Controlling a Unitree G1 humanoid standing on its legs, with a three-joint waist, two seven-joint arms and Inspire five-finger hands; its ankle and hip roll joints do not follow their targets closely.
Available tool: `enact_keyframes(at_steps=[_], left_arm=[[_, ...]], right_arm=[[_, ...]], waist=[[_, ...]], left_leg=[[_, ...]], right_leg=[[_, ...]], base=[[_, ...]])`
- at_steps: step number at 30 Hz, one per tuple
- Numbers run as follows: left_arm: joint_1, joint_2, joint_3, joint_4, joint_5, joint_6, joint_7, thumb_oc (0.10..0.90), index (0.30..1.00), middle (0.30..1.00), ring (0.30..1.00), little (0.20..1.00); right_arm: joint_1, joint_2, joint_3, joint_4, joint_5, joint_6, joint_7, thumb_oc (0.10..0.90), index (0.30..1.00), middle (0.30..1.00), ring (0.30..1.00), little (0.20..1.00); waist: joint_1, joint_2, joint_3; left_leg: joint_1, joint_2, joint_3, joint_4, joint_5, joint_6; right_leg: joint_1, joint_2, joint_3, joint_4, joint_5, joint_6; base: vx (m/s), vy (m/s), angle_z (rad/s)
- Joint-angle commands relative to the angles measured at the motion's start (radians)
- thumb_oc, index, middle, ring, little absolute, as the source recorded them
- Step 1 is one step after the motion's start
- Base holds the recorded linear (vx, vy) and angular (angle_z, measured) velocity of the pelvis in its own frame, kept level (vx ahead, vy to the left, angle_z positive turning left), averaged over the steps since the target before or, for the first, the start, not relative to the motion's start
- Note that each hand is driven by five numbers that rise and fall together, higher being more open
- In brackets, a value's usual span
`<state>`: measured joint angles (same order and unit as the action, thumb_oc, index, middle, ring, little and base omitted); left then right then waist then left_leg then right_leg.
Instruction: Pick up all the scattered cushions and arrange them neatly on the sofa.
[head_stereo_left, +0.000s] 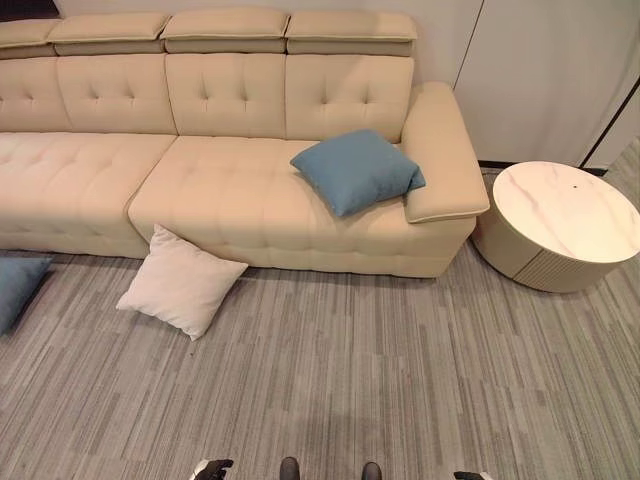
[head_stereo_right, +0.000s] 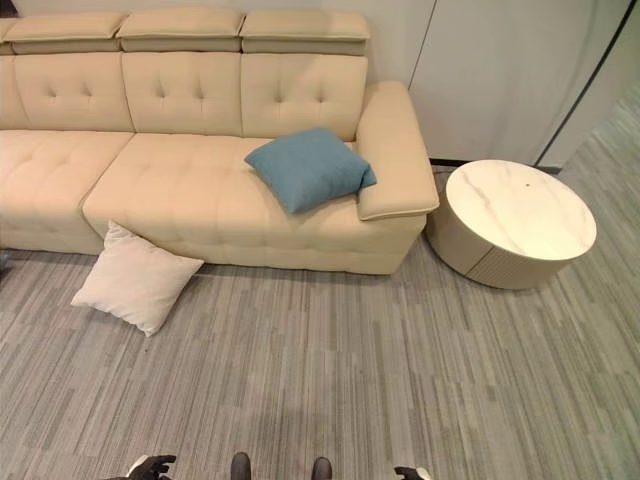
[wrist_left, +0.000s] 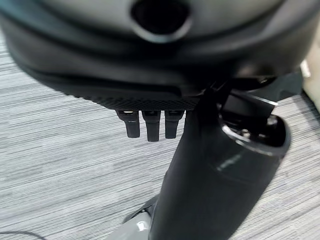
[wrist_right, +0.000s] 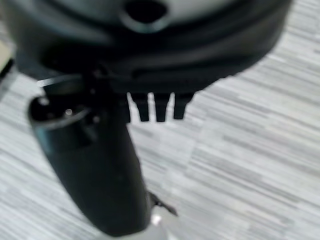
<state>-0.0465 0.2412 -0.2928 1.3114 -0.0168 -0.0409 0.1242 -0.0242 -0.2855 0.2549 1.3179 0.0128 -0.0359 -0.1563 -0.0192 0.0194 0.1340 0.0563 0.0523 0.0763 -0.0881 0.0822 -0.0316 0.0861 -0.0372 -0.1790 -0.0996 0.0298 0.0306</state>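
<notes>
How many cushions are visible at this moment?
3. A blue cushion lies on the sofa seat by its armrest, a white cushion leans against the sofa front on the floor, and another blue cushion sits at the left edge.

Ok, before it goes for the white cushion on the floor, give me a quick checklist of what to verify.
1. White square fabric cushion lies on the grey carpet, leaning on the sofa front: ok.
2. Carpet path to it unobstructed: ok.
3. Left hand holds nothing, fingers straight: ok.
4. Right hand holds nothing, fingers straight: ok.
5. Free seat space on the beige tufted sofa beside the blue square cushion: ok.
6. Another blue cushion on the floor at far left, not yet collected: not ok.
</notes>
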Motion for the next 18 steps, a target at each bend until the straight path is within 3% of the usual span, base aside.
enact_keyframes(at_steps=[1, 18], left_arm=[[-0.042, -0.013, 0.025, 0.020, -0.003, -0.028, 0.007, 0.800, 0.900, 0.900, 0.900, 0.900], [-0.031, -0.019, 0.038, 0.023, -0.025, -0.025, -0.001, 0.800, 0.900, 0.900, 0.900, 0.900]], right_arm=[[-0.032, -0.003, 0.002, 0.021, 0.026, -0.005, -0.023, 0.800, 0.900, 0.900, 0.900, 0.900], [-0.015, 0.008, -0.014, 0.021, 0.053, -0.007, -0.015, 0.800, 0.900, 0.900, 0.900, 0.900]], waist=[[-0.005, -0.054, -0.026], [-0.014, -0.055, -0.040]], left_leg=[[0.005, -0.036, -0.011, 0.001, -0.108, -0.001], [0.045, -0.029, -0.012, 0.001, -0.121, 0.002]], right_leg=[[0.003, -0.012, 0.021, 0.012, -0.069, 0.045], [0.038, 0.001, 0.044, 0.012, -0.088, 0.033]], base=[[0.01, -0.004, -0.03], [0.01, -0.019, -0.07]])
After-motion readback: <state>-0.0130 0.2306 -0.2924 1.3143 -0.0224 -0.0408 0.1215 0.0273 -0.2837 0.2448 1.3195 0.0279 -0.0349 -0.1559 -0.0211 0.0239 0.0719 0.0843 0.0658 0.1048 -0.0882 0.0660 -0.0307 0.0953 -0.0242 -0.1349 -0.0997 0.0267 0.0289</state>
